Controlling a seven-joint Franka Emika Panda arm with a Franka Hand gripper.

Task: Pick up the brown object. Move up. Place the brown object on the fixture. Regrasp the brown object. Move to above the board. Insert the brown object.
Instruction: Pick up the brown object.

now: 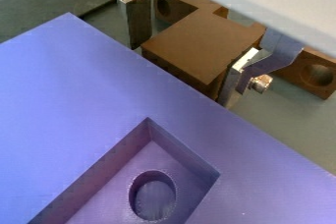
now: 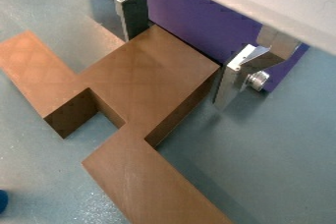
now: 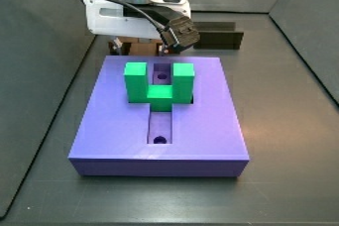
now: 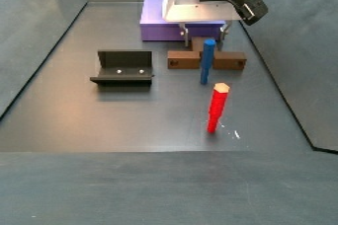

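Fingers [image 2: 128, 14] of the gripper [image 2: 184, 46] stand on either side of the brown object [image 2: 138, 81], and in both wrist views we see the silver plates set beside its flanks, with the jaws open around it. From a wrist view we learn its shape best: a square middle with level arms stepping out from it, lying on the grey floor just beside the purple wall of the board [image 2: 197, 12]. A wrist view looking the opposite way shows us what that one cannot: the board's [image 1: 92, 100] top face, with the end of its sunken groove [image 1: 144, 169] and a round hole in the groove floor, plus a round hole [image 1: 319, 74] in the brown object's [image 1: 203, 46] far arm. In a side view the gripper [image 3: 139, 44] sits low behind the board's [image 3: 159, 121] far edge, and only there do we see the green U-shaped block [image 3: 159, 81] standing astride the groove with nothing in the groove but its holes. In a side view from the opposite end we find the fixture [image 4: 123, 68] well apart from the gripper [image 4: 201, 39], empty, with a blue post [image 4: 208, 63] beside the brown object [image 4: 199, 59] and a red post [image 4: 218, 108] nearer the camera. We can read no writing or labels anywhere
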